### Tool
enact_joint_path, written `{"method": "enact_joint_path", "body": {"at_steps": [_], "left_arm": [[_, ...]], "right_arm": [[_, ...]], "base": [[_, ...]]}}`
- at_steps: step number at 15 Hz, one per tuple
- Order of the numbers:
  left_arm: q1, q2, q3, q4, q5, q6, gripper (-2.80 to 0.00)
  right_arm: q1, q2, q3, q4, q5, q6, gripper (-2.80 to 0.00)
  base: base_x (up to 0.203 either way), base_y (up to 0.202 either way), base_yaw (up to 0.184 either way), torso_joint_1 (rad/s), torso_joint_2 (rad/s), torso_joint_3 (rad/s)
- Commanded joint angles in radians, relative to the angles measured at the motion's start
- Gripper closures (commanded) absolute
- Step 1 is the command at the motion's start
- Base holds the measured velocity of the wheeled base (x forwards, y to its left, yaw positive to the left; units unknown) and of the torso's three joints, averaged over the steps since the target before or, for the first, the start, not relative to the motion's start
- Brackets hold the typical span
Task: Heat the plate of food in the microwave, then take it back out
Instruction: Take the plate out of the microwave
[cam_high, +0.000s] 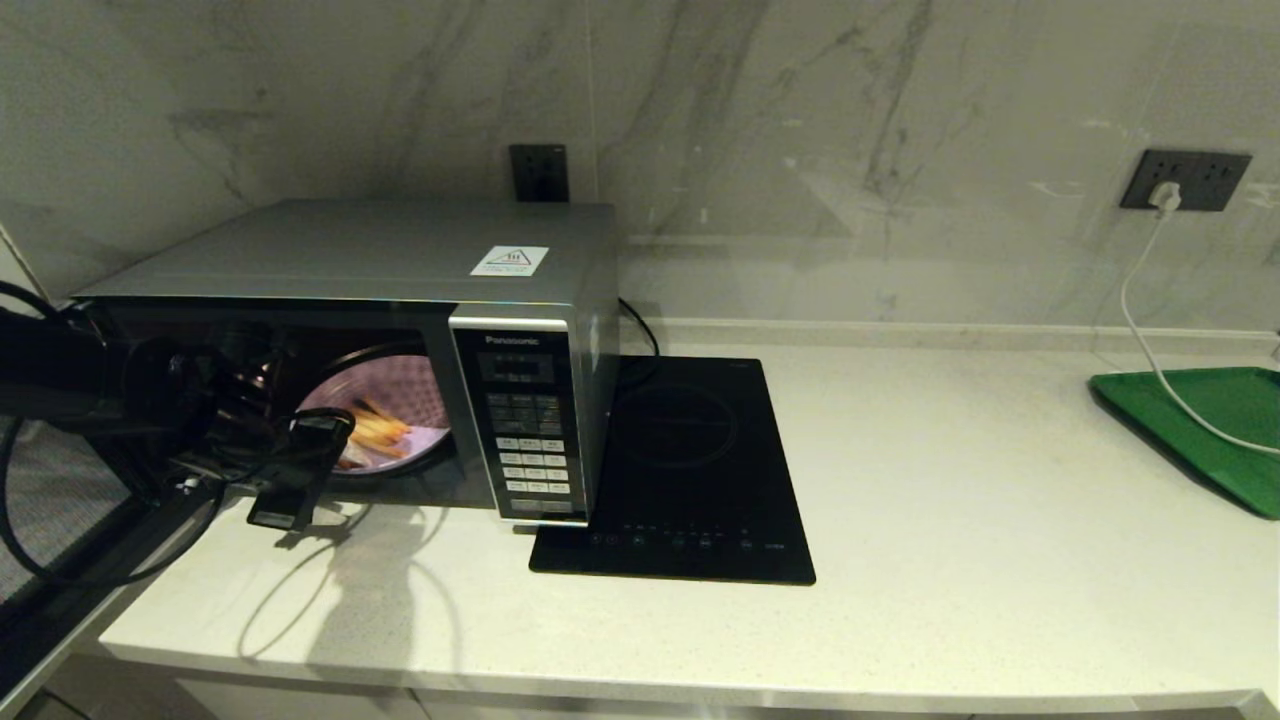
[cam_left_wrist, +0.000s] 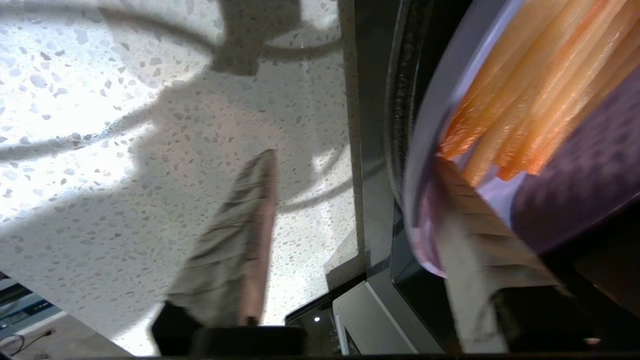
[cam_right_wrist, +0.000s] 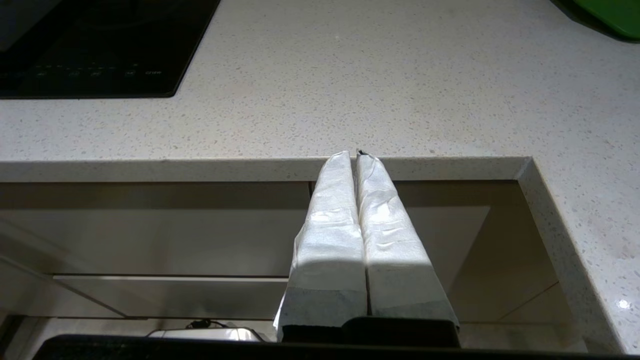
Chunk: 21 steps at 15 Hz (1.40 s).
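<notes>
While the left gripper (cam_left_wrist: 350, 165) reaches into the microwave (cam_high: 400, 300) on the left, its jaws are wide apart. One finger (cam_left_wrist: 480, 250) lies on the near rim of the plate (cam_left_wrist: 425, 125), and the other finger (cam_left_wrist: 235, 250) hangs outside, over the counter (cam_high: 950, 500). The plate rim sits between them, not pinched. Fries (cam_high: 380, 430) lie on the plate, and the plate sits inside the microwave. Right of the microwave is a flat black cooktop (cam_high: 690, 470). Far right, a green tray (cam_high: 1200, 420) has a white cord (cam_high: 1150, 330) across it. The right gripper (cam_right_wrist: 356, 155) waits low at the near counter edge, fingers pressed together, holding nothing.
</notes>
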Motion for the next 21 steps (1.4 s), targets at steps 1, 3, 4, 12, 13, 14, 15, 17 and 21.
{"method": "enact_joint_path", "body": {"at_steps": [1, 3, 4, 12, 13, 14, 15, 17, 21], "left_arm": [[0.0, -0.002, 0.0, 0.004, -0.001, -0.008, 0.0], [0.0, -0.005, 0.0, 0.004, -0.001, -0.008, 0.0], [0.0, -0.007, 0.0, 0.005, -0.001, -0.008, 0.0], [-0.002, -0.024, -0.027, 0.004, 0.0, -0.001, 0.0], [-0.002, -0.024, -0.055, 0.005, 0.001, -0.001, 0.0], [-0.002, -0.026, -0.087, 0.01, 0.001, -0.002, 0.0], [-0.002, -0.032, -0.108, 0.013, 0.0, -0.001, 0.0], [-0.002, -0.032, -0.146, 0.013, -0.001, 0.0, 0.0], [0.001, -0.066, -0.155, 0.024, -0.001, 0.019, 0.0]], "right_arm": [[0.001, 0.0, 0.0, 0.001, 0.0, 0.001, 0.0], [0.0, 0.0, 0.0, 0.001, 0.0, 0.001, 0.0], [0.0, 0.0, 0.0, 0.001, -0.001, 0.001, 0.0], [0.0, 0.0, 0.0, 0.001, -0.001, 0.001, 0.0], [0.001, 0.0, 0.0, 0.001, -0.001, 0.001, 0.0], [0.0, 0.0, 0.0, 0.001, 0.0, 0.001, 0.0], [0.0, 0.0, 0.0, 0.001, 0.001, 0.001, 0.0], [0.0, 0.0, 0.0, 0.001, -0.001, 0.001, 0.0], [0.0, 0.0, 0.0, 0.001, -0.001, 0.001, 0.0]], "base": [[0.0, 0.0, 0.0, 0.0, 0.0, 0.0], [0.0, 0.0, 0.0, 0.0, 0.0, 0.0], [0.0, 0.0, 0.0, 0.0, 0.0, 0.0], [0.0, 0.0, 0.0, 0.0, 0.0, 0.0], [0.0, 0.0, 0.0, 0.0, 0.0, 0.0], [0.0, 0.0, 0.0, 0.0, 0.0, 0.0], [0.0, 0.0, 0.0, 0.0, 0.0, 0.0], [0.0, 0.0, 0.0, 0.0, 0.0, 0.0], [0.0, 0.0, 0.0, 0.0, 0.0, 0.0]]}}
